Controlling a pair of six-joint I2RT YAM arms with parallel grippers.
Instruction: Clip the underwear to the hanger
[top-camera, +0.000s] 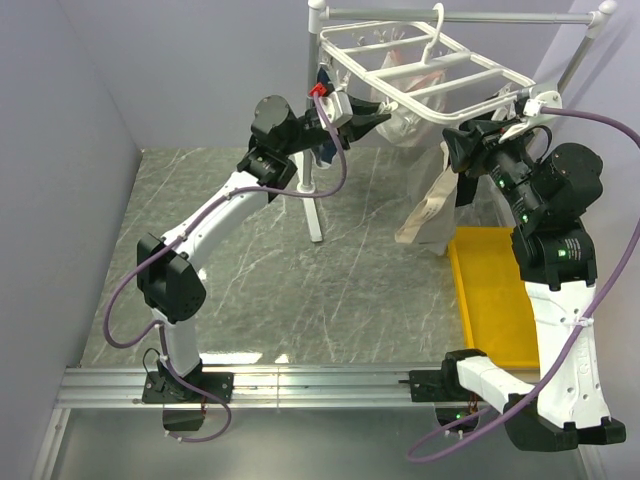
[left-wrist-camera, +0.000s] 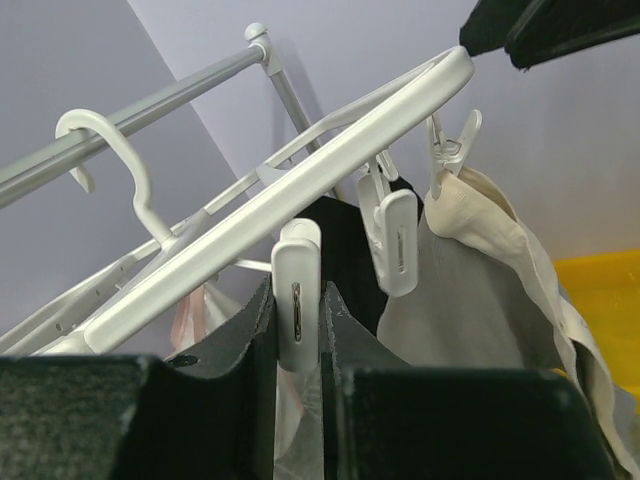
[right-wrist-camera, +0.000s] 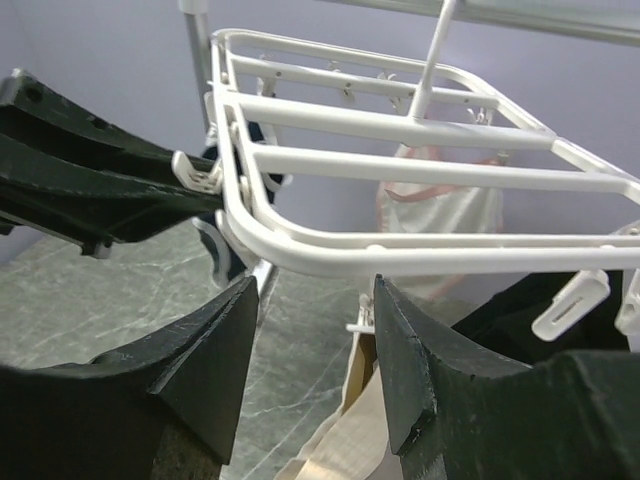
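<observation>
The white hanger (top-camera: 420, 62) hangs by its hook from the grey pole. The taupe underwear (top-camera: 428, 208) dangles from a clip at its near right side. It also shows in the left wrist view (left-wrist-camera: 470, 290) and in the right wrist view (right-wrist-camera: 370, 435). My left gripper (top-camera: 383, 120) is at the hanger's left edge. In its own view it (left-wrist-camera: 298, 305) is shut on a dangling white clip (left-wrist-camera: 297, 290). My right gripper (top-camera: 462, 140) is open just under the hanger's near rail (right-wrist-camera: 420, 262). In its own view it (right-wrist-camera: 315, 310) has the underwear hanging below its jaws.
The grey pole stand (top-camera: 312, 190) rises from the marble table. Navy briefs (top-camera: 322, 148), a black garment (left-wrist-camera: 345, 245) and a pale pink-trimmed garment (right-wrist-camera: 440, 215) hang from the hanger. A yellow tray (top-camera: 495, 300) lies at the right.
</observation>
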